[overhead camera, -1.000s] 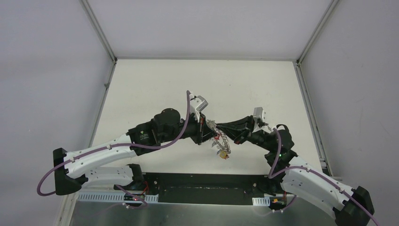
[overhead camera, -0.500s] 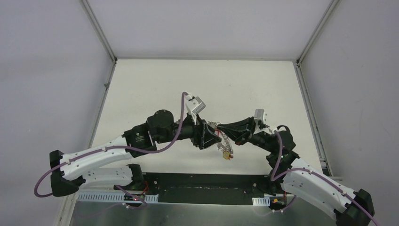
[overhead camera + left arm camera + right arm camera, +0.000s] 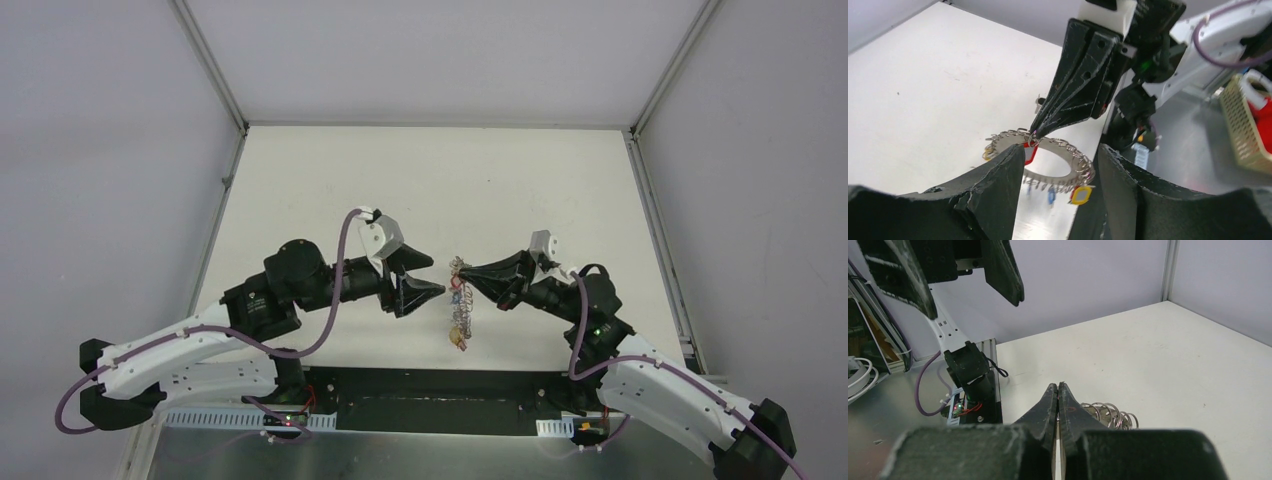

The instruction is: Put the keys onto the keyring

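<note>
The keyring (image 3: pixel 459 305), a large grey metal ring fringed with small rings and tags, hangs in the air from my right gripper (image 3: pixel 463 270). That gripper is shut on a small ring at its top edge. In the left wrist view the keyring (image 3: pixel 1068 175) carries a red tag (image 3: pixel 1029 153), a yellow tag (image 3: pixel 1081 194) and a blue tag (image 3: pixel 1050 196). My left gripper (image 3: pixel 437 275) stands open a short way left of the ring, touching nothing. I cannot pick out the keys among the fringe. The right wrist view shows only some rings (image 3: pixel 1110 415) beside the shut fingertips (image 3: pixel 1053 390).
White table (image 3: pixel 330 180) with raised rails left and right and grey walls behind. A black and metal mounting strip (image 3: pixel 430 405) runs along the near edge under the hanging ring. A woven basket (image 3: pixel 1243 125) with red and white things sits off the table.
My left gripper has opened, let go of the keyring and drawn back to the left. The ring now hangs straight down from the right gripper alone.
</note>
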